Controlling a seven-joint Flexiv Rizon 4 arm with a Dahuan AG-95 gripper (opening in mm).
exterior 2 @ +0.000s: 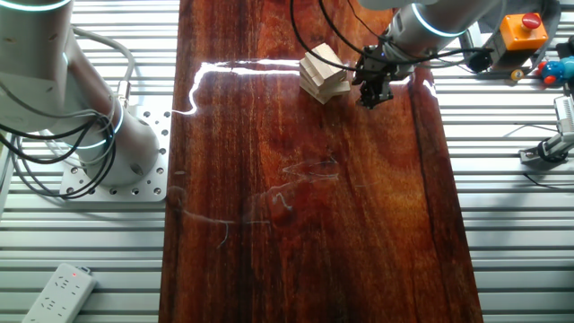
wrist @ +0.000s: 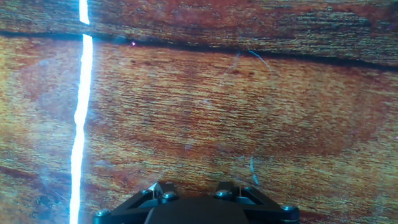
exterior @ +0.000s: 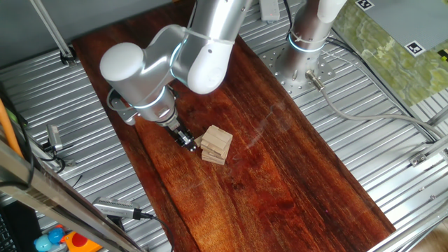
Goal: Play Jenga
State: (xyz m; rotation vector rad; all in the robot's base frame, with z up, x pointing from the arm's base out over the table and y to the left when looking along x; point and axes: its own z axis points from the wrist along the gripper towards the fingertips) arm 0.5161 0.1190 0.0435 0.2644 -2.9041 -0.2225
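A dark reddish wooden board [exterior: 280,168] lies over ribbed metal decking [exterior: 392,140] — on the board rests a small Jenga stack [exterior: 215,145] — pale blocks.

You are seeing only the Jenga [exterior: 215,145] stack obstructing; the wooden board [exterior: 294,182] beyond it is lying open.

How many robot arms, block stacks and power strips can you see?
Robot arms: 1
Jenga block stacks: 1
White power strips: 1
Total: 3
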